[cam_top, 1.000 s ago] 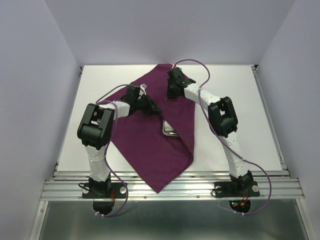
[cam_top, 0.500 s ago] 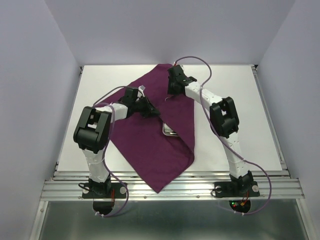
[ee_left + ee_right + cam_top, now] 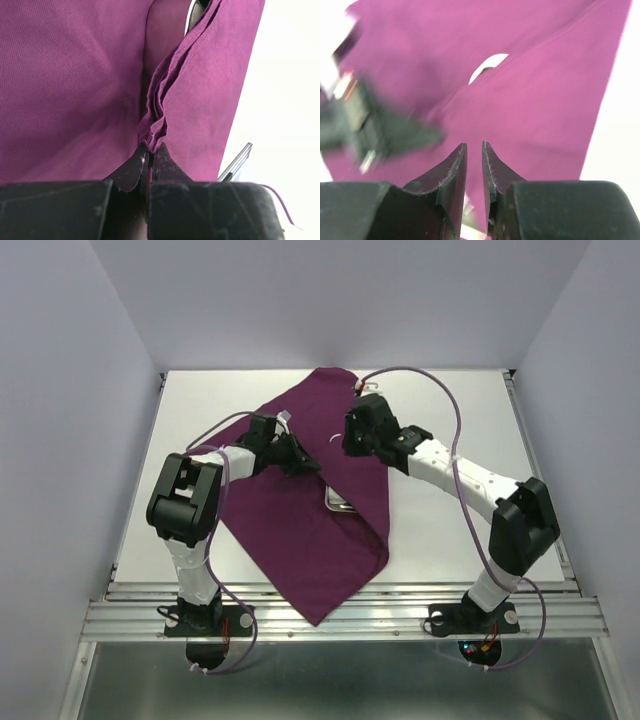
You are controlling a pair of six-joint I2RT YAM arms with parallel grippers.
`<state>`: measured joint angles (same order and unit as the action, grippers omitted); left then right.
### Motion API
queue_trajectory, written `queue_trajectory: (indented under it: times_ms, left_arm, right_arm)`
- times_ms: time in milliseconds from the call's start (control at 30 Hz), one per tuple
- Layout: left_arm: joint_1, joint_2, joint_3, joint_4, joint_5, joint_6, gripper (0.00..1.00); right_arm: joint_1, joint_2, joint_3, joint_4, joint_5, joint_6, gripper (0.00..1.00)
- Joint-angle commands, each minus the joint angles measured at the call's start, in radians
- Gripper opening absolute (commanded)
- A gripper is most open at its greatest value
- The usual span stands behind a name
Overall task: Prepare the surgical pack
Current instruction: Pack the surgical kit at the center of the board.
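Across the white table (image 3: 450, 540), one large deep-purple cloth wrap (image 3: 300, 540) lies partly folded. Over its centre work two grippers: the left gripper (image 3: 300, 460) stays clamped on a pleat of the wrap, while the right gripper (image 3: 352, 440), jaws narrowly parted and empty, has shifted slightly right and nearer. One small steel tray (image 3: 340, 505) peeks from under the wrap's right fold; no instruments or gauze show.

white links (image 3: 450, 468), black joints (image 3: 185, 502), purple cables (image 3: 405, 368), black left gripper (image 3: 150, 156), right gripper (image 3: 474, 150)
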<state>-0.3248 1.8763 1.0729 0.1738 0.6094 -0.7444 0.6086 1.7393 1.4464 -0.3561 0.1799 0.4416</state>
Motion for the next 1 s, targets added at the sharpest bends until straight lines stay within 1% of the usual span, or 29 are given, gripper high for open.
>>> queue_trajectory:
  times_ms: [0,33,100,167,267,333,433,533,667,833,967]
  left_arm:
    - [0.007,0.003,0.016,-0.01,0.006,0.027,0.0]
    - [0.007,0.006,0.015,-0.01,0.007,0.027,0.0]
    - [0.007,0.009,0.016,-0.01,0.007,0.027,0.0]
    - [0.007,0.01,0.016,-0.01,0.007,0.028,0.0]
    - [0.007,0.009,0.021,-0.01,0.009,0.028,0.0]
    - [0.007,0.012,0.024,-0.01,0.009,0.03,0.0]
    - [0.007,0.012,0.019,-0.011,0.006,0.028,0.0]
    - [0.007,0.014,0.018,-0.011,0.004,0.028,0.0]
    - [0.007,0.009,0.015,-0.01,0.001,0.028,0.0]
    - [0.007,0.009,0.018,-0.011,0.0,0.03,0.0]
    - [0.007,0.009,0.016,-0.013,0.001,0.031,0.0]
  right_arm:
    - [0.146,-0.082,-0.122,0.025,0.02,-0.009,0.24]
    - [0.195,-0.098,-0.173,0.026,0.02,0.0,0.24]
    - [0.255,-0.139,-0.246,0.043,0.013,0.017,0.24]
    - [0.29,-0.158,-0.279,0.046,-0.006,0.016,0.24]
    - [0.328,-0.144,-0.319,0.028,-0.059,-0.014,0.24]
    - [0.329,-0.107,-0.328,0.011,-0.071,-0.014,0.23]
    - [0.329,-0.072,-0.35,0.011,-0.04,0.0,0.21]
    - [0.329,-0.043,-0.34,0.003,0.055,0.037,0.21]
    - [0.329,-0.003,-0.307,-0.014,0.104,0.069,0.21]
    - [0.329,0.014,-0.291,-0.027,0.187,0.103,0.21]
    - [0.329,0.019,-0.288,-0.032,0.194,0.108,0.2]
